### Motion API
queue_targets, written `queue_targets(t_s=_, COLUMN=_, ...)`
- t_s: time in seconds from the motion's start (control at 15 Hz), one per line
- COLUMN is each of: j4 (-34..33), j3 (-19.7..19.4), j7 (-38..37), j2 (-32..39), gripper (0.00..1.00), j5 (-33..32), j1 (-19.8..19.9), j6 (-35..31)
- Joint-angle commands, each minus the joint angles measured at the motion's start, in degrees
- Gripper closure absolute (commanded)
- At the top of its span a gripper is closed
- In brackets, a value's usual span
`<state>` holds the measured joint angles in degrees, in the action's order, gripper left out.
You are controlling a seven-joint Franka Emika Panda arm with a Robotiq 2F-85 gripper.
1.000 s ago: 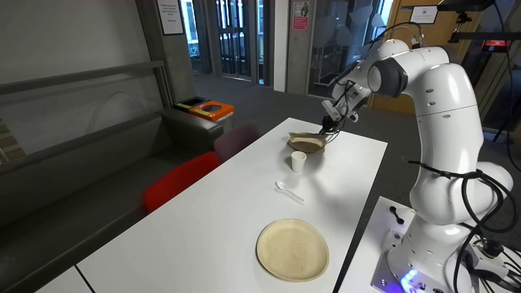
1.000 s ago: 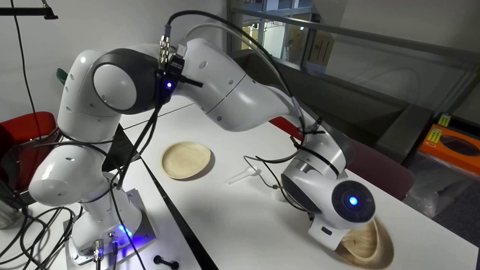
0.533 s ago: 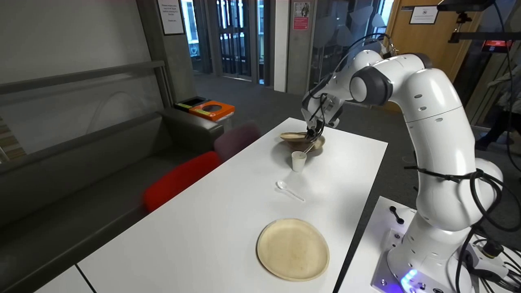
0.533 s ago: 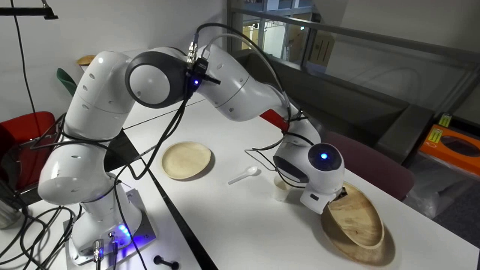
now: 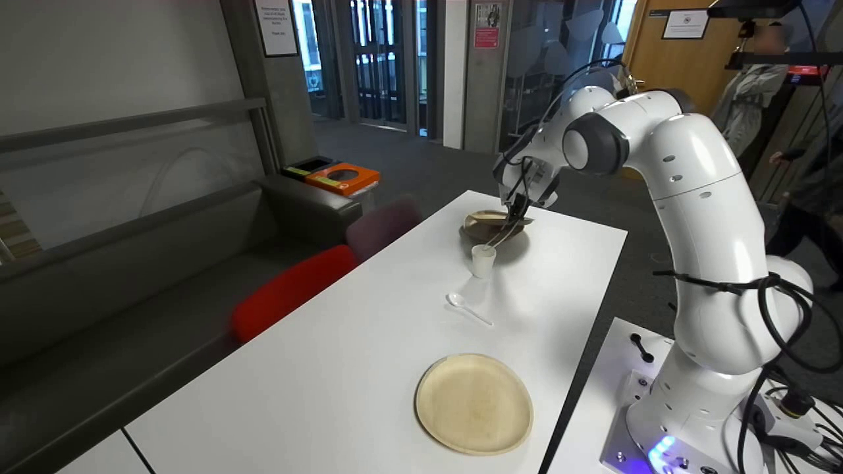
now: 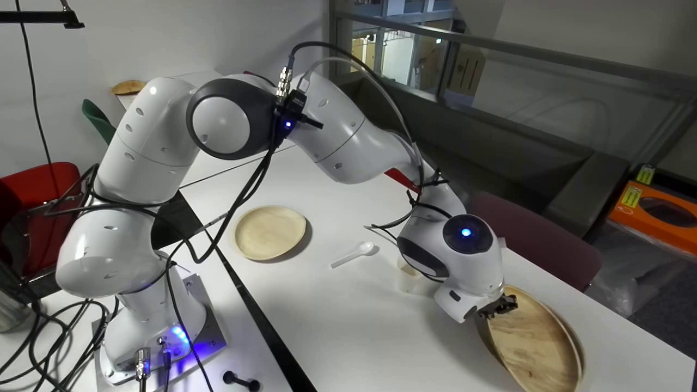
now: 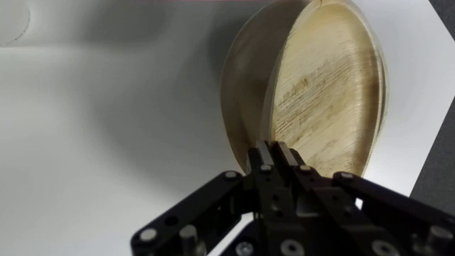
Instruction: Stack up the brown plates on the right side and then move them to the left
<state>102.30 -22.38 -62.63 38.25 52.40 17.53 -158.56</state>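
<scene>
Plate, rim pinched in my fingers, tilts over a lower plate it partly hides, having shifted across it since a moment ago, a third plate lies well apart on the table, and in an exterior view my wrist half-covers the cup.

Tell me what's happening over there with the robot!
A robot arm is pinching a tilted brown plate by its rim with its gripper, over a lower brown plate on the white table. It seems to be stacking them. A third brown plate lies apart, beyond the white cup and white spoon, not stacked yet.
</scene>
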Motion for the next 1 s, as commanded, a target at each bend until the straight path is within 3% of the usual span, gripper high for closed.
queue_targets(t_s=0.0, j4=2.07, j3=0.01, j7=-2.96, j2=-2.25, gripper=0.59, j5=-1.8, j1=0.42, j6=-1.28)
queue_targets(t_s=0.4, j4=1.88, j3=1.47, j7=-2.27, j2=-2.78, gripper=0.15, j5=-2.11, j1=0.32, j6=-0.77)
queue_targets(t_s=0.53, j4=1.66, j3=5.9, j7=3.89, j2=-4.84, gripper=0.01, j5=-0.89, j1=3.06, j6=4.2)
queue_targets(t_s=0.93, j4=11.23, j3=11.0, j7=9.18, j2=-14.77, gripper=0.0, j5=-2.12, j1=-3.4, j6=9.38)
